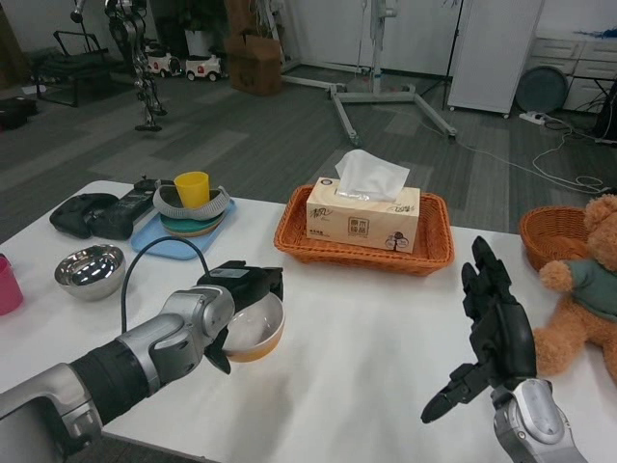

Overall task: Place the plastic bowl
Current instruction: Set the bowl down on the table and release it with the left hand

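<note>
From my station I see the left hand [241,289] gripping the plastic bowl [255,330] near the front middle of the white desk [366,328]; the bowl is white inside with an orange outer wall, and it tilts so its opening faces toward me; whether its base touches the desk I cannot tell. The hand's black fingers wrap the bowl's far rim, and one finger shows below its left edge.

The right hand [492,328] is raised at the right side of the desk with its fingers spread and nothing in them; its palm faces left, toward the bowl, well apart from it.

Behind the bowl sits an orange wicker basket [439,253] holding a tissue box [363,214] with a white tissue standing out of the top; at far right I see a second, smaller wicker basket [549,236] and a brown teddy bear [588,289] in a teal top. On the left side there is a steel bowl [89,270], a pink cup [8,285] at the edge, and a blue tray [159,241] carrying stacked dishes with a yellow cup [192,188] on top; dark objects [96,214] lie just beside the tray.
</note>
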Robot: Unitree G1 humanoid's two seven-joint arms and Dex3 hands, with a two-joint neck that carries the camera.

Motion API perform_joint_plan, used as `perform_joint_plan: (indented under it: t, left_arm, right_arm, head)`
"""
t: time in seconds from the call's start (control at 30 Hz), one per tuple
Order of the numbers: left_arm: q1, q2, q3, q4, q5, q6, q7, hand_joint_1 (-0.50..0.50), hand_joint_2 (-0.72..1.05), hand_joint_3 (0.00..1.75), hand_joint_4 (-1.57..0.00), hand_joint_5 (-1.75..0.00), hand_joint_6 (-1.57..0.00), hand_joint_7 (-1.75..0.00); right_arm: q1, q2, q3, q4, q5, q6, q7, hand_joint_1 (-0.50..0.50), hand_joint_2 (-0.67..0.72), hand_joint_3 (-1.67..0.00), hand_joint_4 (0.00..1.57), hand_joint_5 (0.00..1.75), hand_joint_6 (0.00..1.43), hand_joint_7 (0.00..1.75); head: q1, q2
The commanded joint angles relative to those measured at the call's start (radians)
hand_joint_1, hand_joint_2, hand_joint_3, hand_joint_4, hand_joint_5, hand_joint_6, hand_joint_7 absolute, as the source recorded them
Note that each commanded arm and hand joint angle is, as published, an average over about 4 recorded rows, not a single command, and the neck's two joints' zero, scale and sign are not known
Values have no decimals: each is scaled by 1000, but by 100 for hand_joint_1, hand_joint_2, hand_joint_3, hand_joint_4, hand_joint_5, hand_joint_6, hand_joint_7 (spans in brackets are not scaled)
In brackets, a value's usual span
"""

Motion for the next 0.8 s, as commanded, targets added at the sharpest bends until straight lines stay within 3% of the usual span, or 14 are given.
perform_joint_plan:
  t: [0.03, 0.2, 0.43, 0.6, 0.8]
  left_arm:
    - [15, -55, 27, 115, 30, -70, -2, -50, 87, 124, -97, -175, -29, -147]
    - [21, -103, 69, 224, 74, -141, 19, -50, 87, 131, -95, -175, -26, -147]
    - [26, -186, 158, 410, 165, -275, 92, -50, 91, 131, -91, -175, -28, -147]
    - [26, -230, 213, 502, 188, -348, 128, -50, 87, 131, -71, -175, -27, -141]
    - [34, -268, 273, 565, 194, -397, 142, -50, 80, 161, -64, -175, -13, -120]
  right_arm:
    - [-4, 5, 2, 5, 10, -14, -3, -46, 68, 0, 20, 0, 0, 7]
    - [-3, 6, 0, 7, 9, -14, -3, -46, 69, 0, 20, 0, 0, 7]
    - [-3, 8, 1, 14, 10, -14, -3, -46, 69, 0, 20, 0, 0, 7]
    - [-3, 11, 1, 15, 10, -14, -3, -46, 69, 0, 20, 0, 0, 7]
    - [-3, 13, 0, 20, 9, -14, -3, -46, 69, 0, 20, 0, 0, 7]
  head:
    - [1, 0]
    - [13, -2]
    - [11, 0]
    - [10, -6]
    - [6, -21]
